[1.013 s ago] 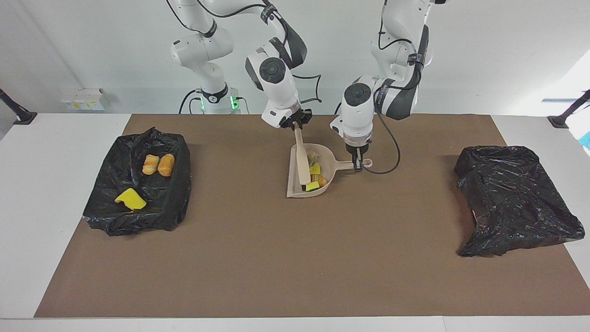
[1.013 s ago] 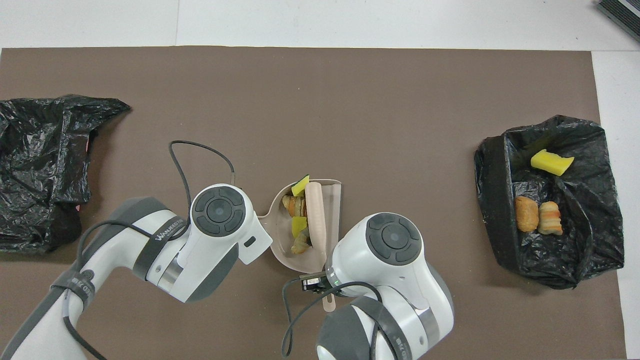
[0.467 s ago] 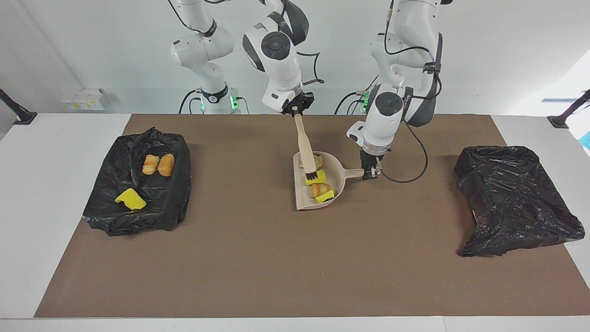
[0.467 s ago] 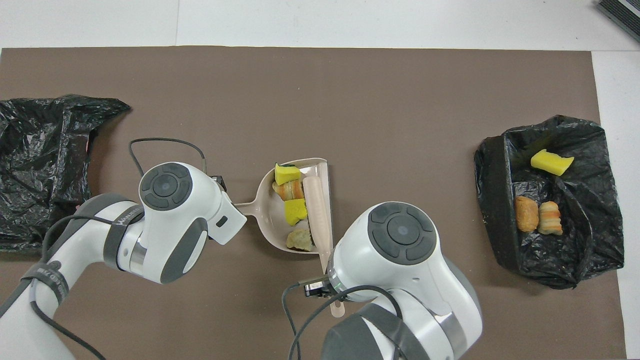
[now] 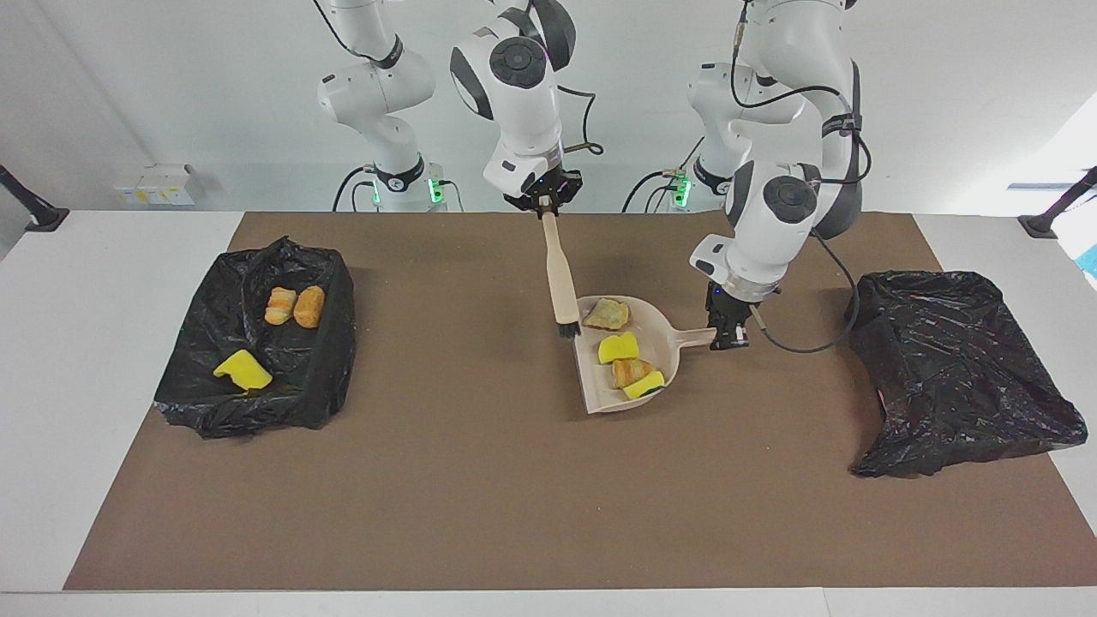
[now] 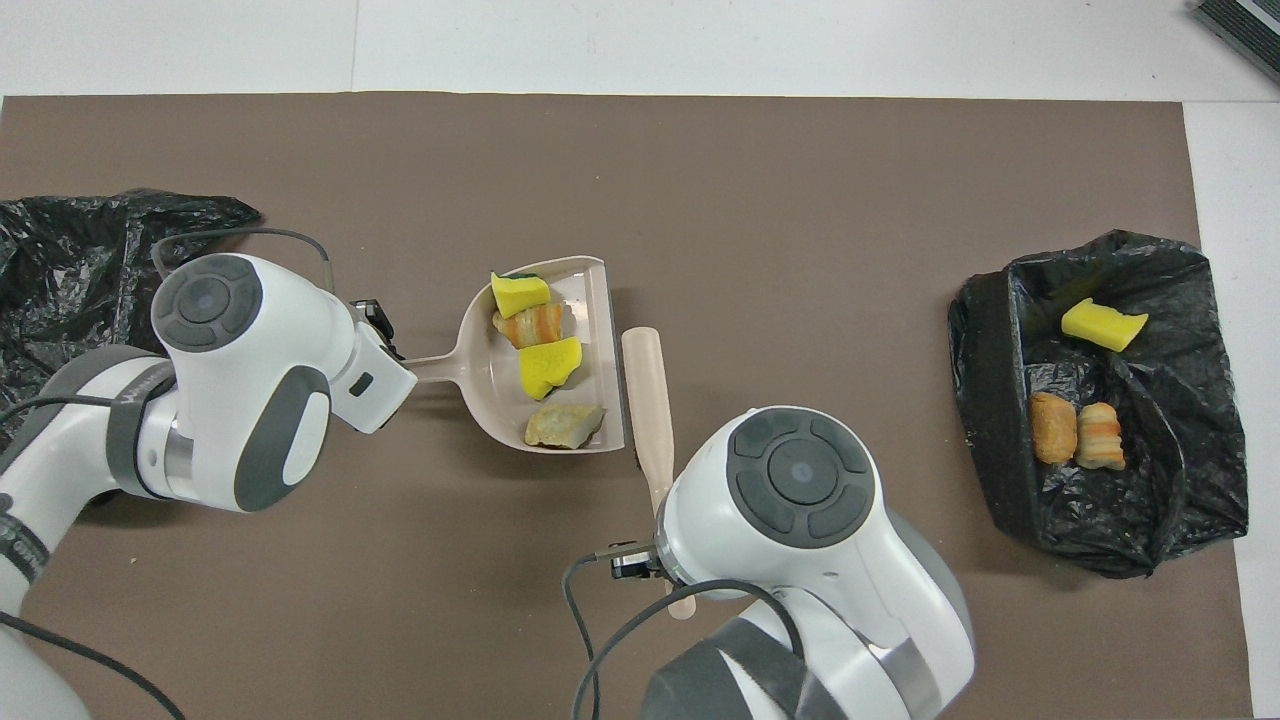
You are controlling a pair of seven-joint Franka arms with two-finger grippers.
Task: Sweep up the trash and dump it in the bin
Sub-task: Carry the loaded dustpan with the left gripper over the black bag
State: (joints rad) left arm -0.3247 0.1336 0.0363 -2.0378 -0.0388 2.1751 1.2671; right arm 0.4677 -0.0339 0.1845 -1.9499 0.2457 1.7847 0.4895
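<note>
Trash: four scraps (image 5: 630,358) are carried in the dustpan (image 5: 664,370); three (image 5: 283,321) are lodged in the bin (image 5: 330,343) at the right arm's end. Dustpan handle is clamped by left end effector (image 5: 727,337). Brush (image 5: 561,278) is clamped by right end effector (image 5: 542,204), beside the pan. Second bag (image 5: 960,368) is laid on the counter (image 5: 514,497).

- The dustpan (image 5: 630,360), carried by the left end effector (image 5: 728,341), has shifted toward the closed black bag (image 5: 951,368).
- The brush (image 5: 561,287) has come out of the dustpan, now beside its mouth.
</note>
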